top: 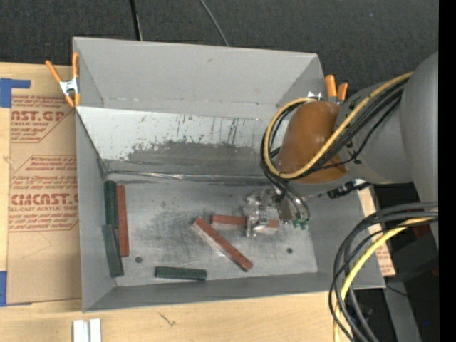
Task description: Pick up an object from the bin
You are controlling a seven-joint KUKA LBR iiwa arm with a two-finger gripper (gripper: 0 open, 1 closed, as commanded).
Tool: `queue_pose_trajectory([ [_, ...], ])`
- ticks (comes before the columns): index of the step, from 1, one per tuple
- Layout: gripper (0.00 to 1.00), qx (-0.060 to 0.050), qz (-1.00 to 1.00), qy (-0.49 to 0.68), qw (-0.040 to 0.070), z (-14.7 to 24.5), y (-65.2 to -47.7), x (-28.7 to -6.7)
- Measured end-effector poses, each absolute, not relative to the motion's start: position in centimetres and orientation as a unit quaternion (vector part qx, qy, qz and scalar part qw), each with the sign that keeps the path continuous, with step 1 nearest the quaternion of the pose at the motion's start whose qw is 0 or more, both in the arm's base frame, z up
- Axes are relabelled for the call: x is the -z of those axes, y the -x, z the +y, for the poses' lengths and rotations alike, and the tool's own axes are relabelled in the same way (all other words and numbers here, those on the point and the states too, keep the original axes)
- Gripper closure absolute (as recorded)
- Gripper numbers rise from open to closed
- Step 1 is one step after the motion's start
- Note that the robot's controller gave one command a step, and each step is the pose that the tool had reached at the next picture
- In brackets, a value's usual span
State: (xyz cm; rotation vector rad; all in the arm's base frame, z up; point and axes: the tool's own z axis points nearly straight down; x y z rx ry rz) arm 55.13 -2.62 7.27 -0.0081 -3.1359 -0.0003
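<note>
Reddish-brown, short and flat-sided, a small bar (228, 221) is noted on the bin floor right of centre, lying roughly level across the view. Its right end shows beyond the metal parts of the gripper (264, 218), which is set low over it. Whether the gripper is spread or closed on the bar cannot be told from this angle.

A longer reddish-brown bar (224, 246) is seen just beside it, running diagonally from near the short bar's left end down towards the front right. Both look matt and square-edged, like cut strips.

Against the left wall, dark green bars (110, 205) are laid end to end along the wall, with a red bar (122, 219) just beside them on the inner side. One more dark green bar (180, 273) is recorded near the front wall, well apart from the gripper.

The bin (178, 127) is of grey sheet metal with sloping walls; its back wall and floor are scuffed and streaked with dark wear marks.

An orange rounded cover (306, 137) is carried above the gripper, and yellow and black cables (268, 142) are looped round it.

Dark grey flooring (285, 13) is seen behind the bin, and a pale wooden surface (214, 323) in front of it.
</note>
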Motion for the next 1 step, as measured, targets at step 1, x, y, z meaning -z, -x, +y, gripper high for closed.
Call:
queue_pose_trajectory([
  [1,1.00,0.000,-1.000,0.031,-0.003,-2.17,-54.22,-24.26],
])
